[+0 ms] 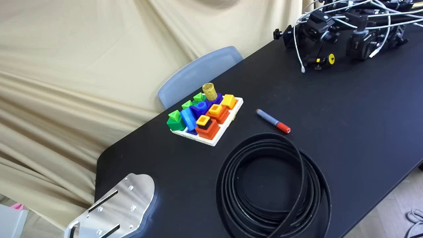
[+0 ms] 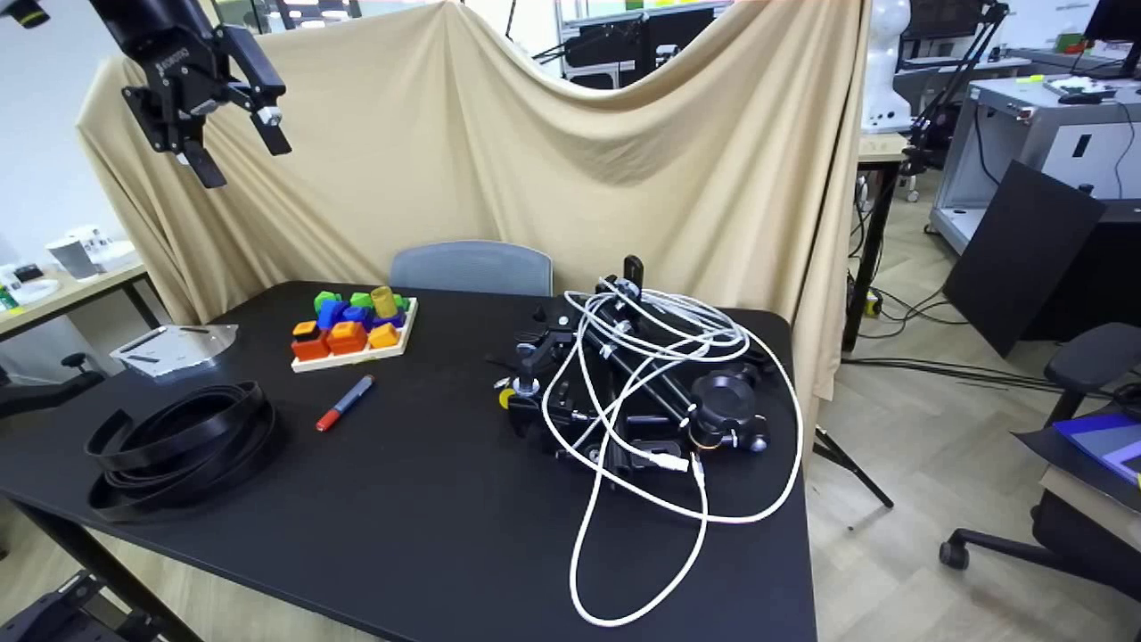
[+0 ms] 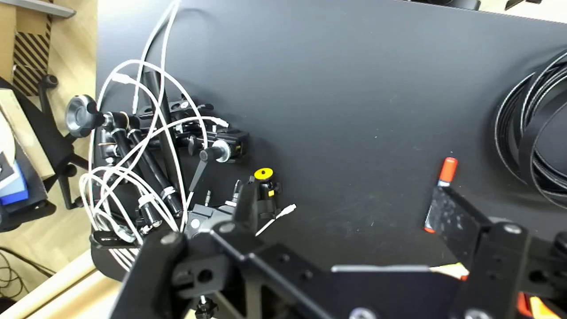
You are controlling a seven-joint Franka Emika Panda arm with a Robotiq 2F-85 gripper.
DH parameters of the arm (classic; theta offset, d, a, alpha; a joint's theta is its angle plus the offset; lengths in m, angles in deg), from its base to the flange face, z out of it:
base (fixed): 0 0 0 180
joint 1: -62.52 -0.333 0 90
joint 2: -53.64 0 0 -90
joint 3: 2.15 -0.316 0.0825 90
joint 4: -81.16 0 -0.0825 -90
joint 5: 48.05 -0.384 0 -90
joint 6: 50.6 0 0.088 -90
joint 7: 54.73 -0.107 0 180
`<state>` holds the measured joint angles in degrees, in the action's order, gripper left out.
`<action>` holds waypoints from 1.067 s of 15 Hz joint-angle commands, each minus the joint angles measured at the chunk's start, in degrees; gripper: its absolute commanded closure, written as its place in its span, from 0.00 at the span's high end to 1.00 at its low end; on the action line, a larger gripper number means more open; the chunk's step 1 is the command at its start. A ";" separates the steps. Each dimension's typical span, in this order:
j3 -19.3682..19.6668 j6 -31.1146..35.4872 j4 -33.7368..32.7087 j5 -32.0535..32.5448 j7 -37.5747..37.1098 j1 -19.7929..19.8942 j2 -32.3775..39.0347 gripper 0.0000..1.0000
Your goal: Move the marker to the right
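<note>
The marker has a grey-blue barrel and a red cap. It lies flat on the black table in both exterior views [image 1: 269, 119] [image 2: 346, 404]. In the wrist view the marker [image 3: 448, 170] is partly hidden behind the right-hand finger; its red cap and its far end show. My gripper [image 2: 245, 159] is high above the table in an exterior view, up and to the left of the marker. In the wrist view its fingers [image 3: 345, 192] are wide apart with nothing between them, so it is open. The gripper is out of view in an exterior view.
A white-based shape-block toy [image 1: 228, 127] stands near the marker. A coil of black strap [image 1: 322, 185] lies close by its cap end. A metal plate [image 1: 125, 201] lies at the table's end. Black camera mounts [image 2: 726, 401] with white cables [image 2: 793, 419] lie across the table. A chair [image 2: 472, 267] stands behind.
</note>
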<state>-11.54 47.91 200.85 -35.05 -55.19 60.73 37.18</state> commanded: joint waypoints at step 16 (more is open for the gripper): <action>0.31 1.41 0.30 1.86 -0.43 -2.00 1.82 1.00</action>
<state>-11.38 47.98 200.98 -34.76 -55.02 60.19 37.42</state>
